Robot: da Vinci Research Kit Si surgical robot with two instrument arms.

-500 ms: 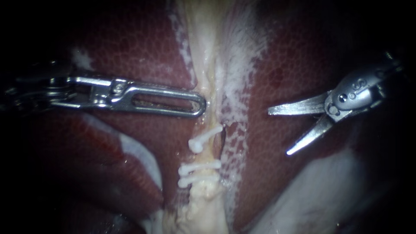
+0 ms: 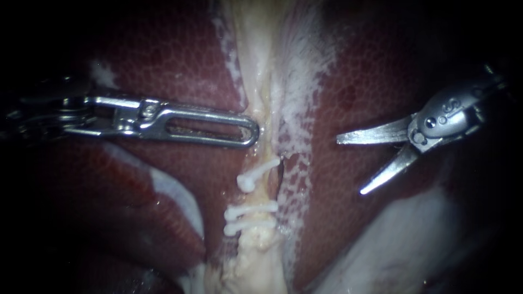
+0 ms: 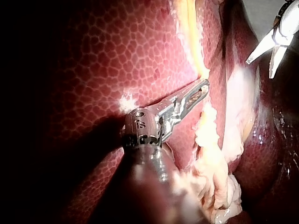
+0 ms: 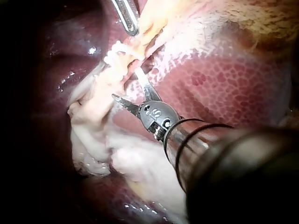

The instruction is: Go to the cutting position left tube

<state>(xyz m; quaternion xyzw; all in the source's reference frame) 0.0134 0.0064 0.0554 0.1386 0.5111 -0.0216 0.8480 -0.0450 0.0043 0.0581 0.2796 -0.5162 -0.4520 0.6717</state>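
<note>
1. The clipped tube [image 2: 260, 193] runs near-to-far down the middle of the endoscope view, a pale strand lying between dark red lobes of liver [image 2: 180, 65].
2. Three white clips [image 2: 251, 209] cross the tube. One sits alone and tilted on the far side, and two lie close together nearer. A short bare stretch of tube shows between the single clip and the pair.
3. The left instrument [image 2: 248, 130] comes in level from the left, just beyond the far clip. Its slotted jaws are pressed together, with the rounded tip touching the left edge of the pale band [image 2: 256, 54]. The left wrist view [image 3: 201, 88] shows the same: the jaws are closed, with the tip against the yellowish strand.
4. The right instrument [image 2: 350, 166] hangs over the liver, well apart to the right of the tube. Its two narrow pointed blades are spread wide and hold nothing.
5. In the right wrist view the open blades [image 4: 125, 84] point toward the clips [image 4: 114, 53], which lie ahead of them and apart.
</note>
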